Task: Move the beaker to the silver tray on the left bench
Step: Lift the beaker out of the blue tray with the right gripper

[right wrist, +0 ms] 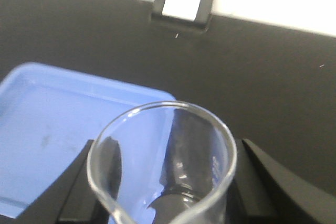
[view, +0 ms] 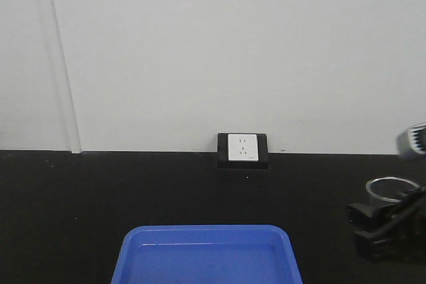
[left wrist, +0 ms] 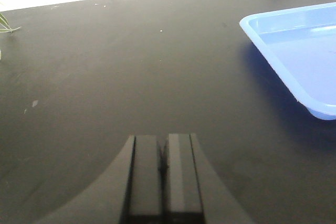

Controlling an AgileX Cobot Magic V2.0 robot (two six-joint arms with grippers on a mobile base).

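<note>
blue tray (view: 206, 257), wall socket (view: 243, 148), white wall (view: 233, 44)

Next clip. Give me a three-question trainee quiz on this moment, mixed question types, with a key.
1. True or false: the beaker stands inside the blue tray.
2. The left gripper is: A) open around the beaker; B) shut with nothing in it; C) out of view.
3. Which thing named in the task appears in no view?

Key
1. False: the right gripper holds it beside the tray, over the black bench.
2. B.
3. The silver tray.
</note>
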